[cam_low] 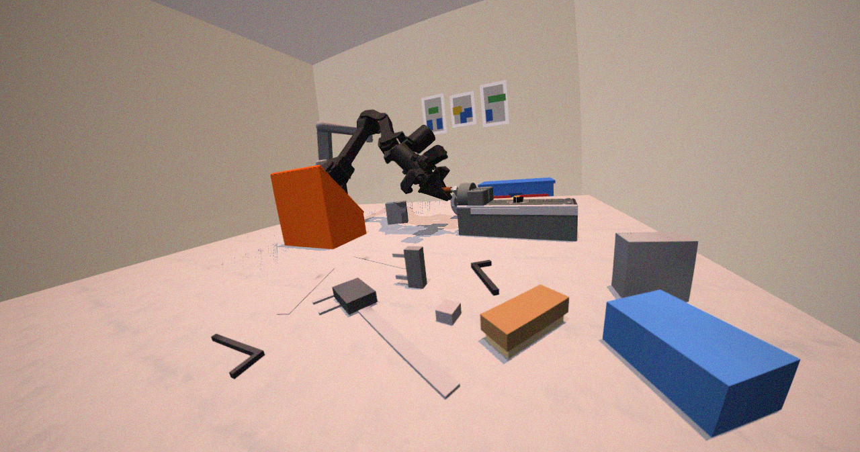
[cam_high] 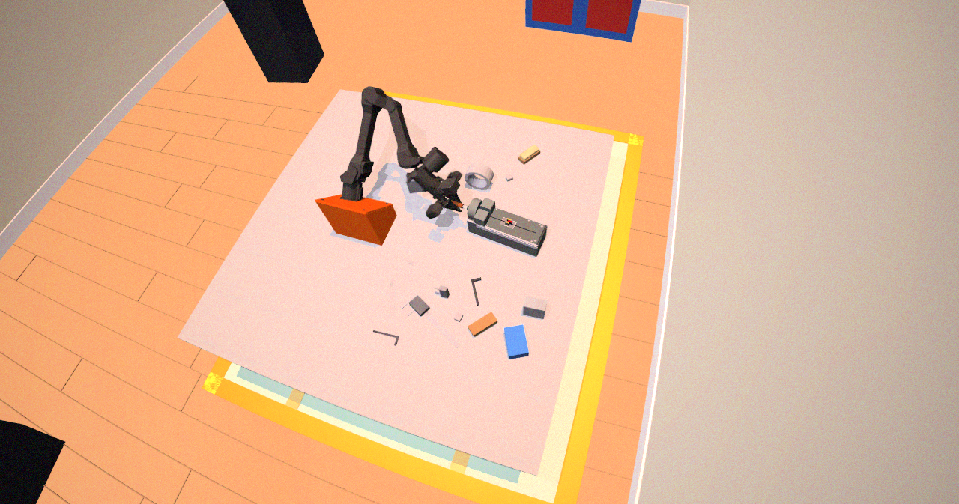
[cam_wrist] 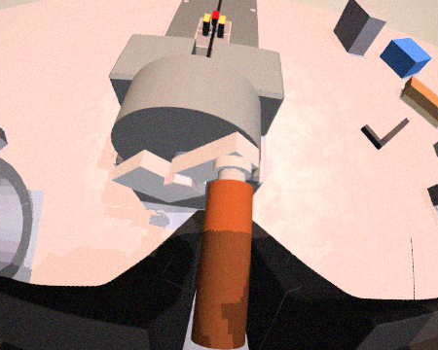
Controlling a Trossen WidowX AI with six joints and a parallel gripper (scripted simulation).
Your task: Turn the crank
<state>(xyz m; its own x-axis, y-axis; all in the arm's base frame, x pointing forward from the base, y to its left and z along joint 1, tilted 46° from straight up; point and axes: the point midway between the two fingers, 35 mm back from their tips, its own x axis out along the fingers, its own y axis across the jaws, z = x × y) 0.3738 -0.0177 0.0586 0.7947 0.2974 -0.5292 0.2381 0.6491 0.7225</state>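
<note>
The machine (cam_high: 504, 240) (cam_low: 517, 223) (cam_wrist: 243, 26) is a long grey box with a slotted top and a round hub (cam_wrist: 195, 87) at its near end. My gripper (cam_high: 460, 206) (cam_low: 447, 192) (cam_wrist: 221, 221) is shut on the orange crank handle (cam_wrist: 230, 204). The pale crank arm (cam_wrist: 209, 152) runs left from the handle across the hub face. The slide's red pointer (cam_wrist: 215, 15) stands between the left brass mark (cam_wrist: 206, 17) and the right brass mark (cam_wrist: 222, 19). In the wrist view it looks slightly beyond their line, away from the hub; exact level is hard to tell.
A grey ring (cam_high: 479, 177) (cam_wrist: 5, 219) lies beside the machine. A blue block (cam_high: 516, 341) (cam_low: 691, 353), an orange-topped block (cam_high: 482, 324) (cam_low: 526, 317), a grey box (cam_high: 534, 308) (cam_low: 652, 266) and black L-shaped keys (cam_high: 476, 291) (cam_low: 486, 278) lie farther off. The arm stands on an orange base (cam_high: 358, 222) (cam_low: 306, 209).
</note>
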